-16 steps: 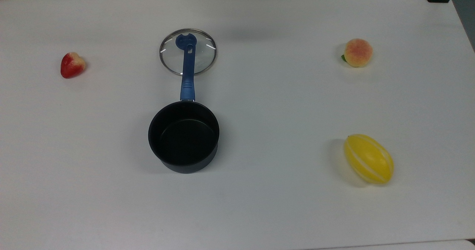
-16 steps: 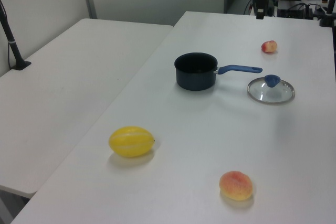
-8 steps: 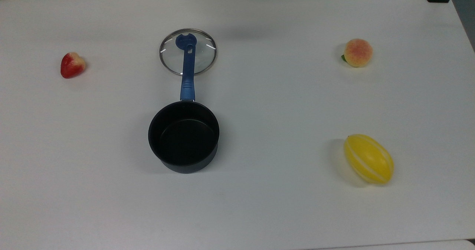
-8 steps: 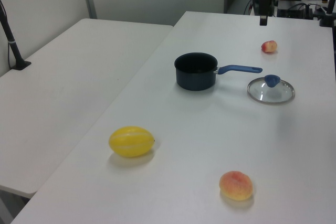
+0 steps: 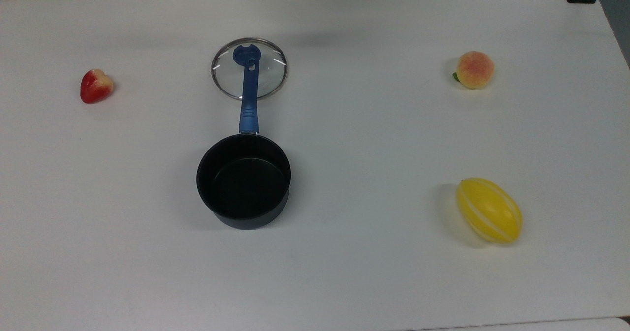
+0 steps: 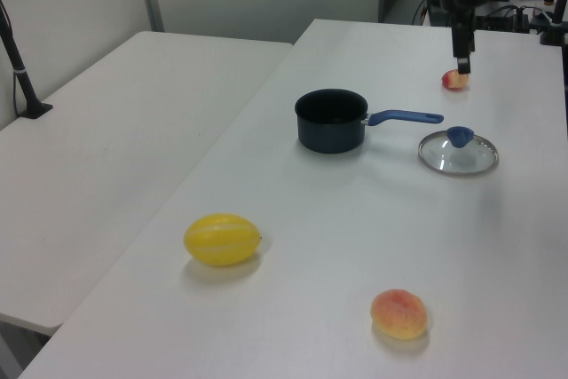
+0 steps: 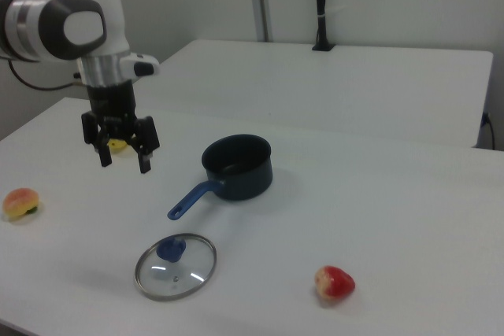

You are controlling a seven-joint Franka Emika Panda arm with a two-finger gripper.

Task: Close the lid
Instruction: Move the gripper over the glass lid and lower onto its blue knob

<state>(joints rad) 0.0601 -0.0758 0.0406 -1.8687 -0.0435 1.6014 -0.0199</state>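
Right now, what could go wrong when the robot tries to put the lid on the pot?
The lid lies flat beside the tip of the saucepan handle, so the open pincer, coming down for the blue knob, might bump the handle. The knob is small; the glass lid could slip or land crooked on the rim.

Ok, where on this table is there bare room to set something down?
The widest bare stretch of the table lies between the saucepan and the peach and yellow melon. It is crowded where the saucepan's handle overlaps the lid in the top view.
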